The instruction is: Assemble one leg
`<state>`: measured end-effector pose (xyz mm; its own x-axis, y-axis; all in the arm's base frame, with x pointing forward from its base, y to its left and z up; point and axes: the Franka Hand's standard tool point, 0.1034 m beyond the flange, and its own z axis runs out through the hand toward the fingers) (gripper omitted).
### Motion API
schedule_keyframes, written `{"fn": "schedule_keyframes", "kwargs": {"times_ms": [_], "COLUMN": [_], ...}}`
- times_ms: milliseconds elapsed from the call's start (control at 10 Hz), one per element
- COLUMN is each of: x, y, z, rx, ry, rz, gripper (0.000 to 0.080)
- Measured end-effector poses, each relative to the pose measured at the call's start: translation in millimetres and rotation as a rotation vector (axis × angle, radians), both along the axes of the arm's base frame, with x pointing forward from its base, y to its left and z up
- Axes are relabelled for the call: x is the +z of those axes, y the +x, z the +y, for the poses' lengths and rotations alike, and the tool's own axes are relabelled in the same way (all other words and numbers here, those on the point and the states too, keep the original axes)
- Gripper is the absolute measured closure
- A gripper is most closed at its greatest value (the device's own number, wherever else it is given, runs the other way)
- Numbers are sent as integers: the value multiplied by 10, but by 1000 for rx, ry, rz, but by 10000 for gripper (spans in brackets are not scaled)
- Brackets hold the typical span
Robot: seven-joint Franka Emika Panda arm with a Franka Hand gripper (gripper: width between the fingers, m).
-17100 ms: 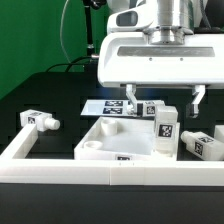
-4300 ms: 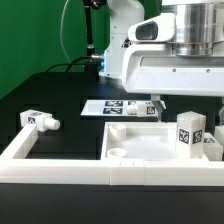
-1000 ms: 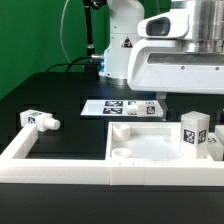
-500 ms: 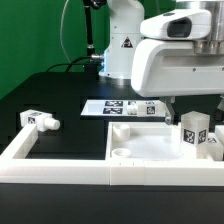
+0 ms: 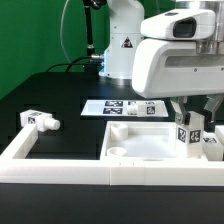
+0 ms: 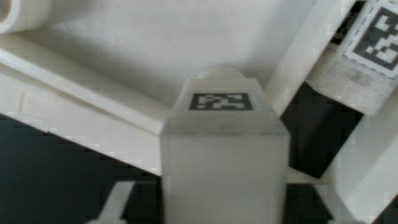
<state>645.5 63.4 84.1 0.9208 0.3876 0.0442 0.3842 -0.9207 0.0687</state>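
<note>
A white leg with a square tag stands upright on the right part of the large white panel. My gripper is over it, with one finger on each side of its top. In the wrist view the leg fills the middle, tag facing up. The fingers' dark pads are against its sides, and the jaws are closing on it. A second leg lies on the black table at the exterior view's left. Another leg lies just beside the upright one.
The marker board lies flat behind the panel. A low white wall runs along the front and up the exterior view's left side. The arm's big white body hangs over the panel's right half.
The gripper has moved across from beside the upright leg to straddle its top. Much earlier the panel sat further to the exterior view's left.
</note>
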Motion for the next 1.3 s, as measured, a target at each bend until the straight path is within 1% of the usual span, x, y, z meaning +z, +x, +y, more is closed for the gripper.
{"fn": "schedule_keyframes", "kwargs": {"times_ms": [100, 200, 500, 900, 1000, 1200, 1300], "x": [0, -2, -7, -14, -14, -5, 52], "y": [0, -2, 6, -24, -38, -46, -25], "z": [0, -3, -39, -25, -8, -20, -27], "rx": [0, -72, -448, -893, -970, -1007, -995], "ry": [0, 12, 62, 97, 97, 95, 100], "rz": [0, -1, -14, -15, -12, -9, -15], "gripper": [515, 515, 515, 515, 515, 510, 510]}}
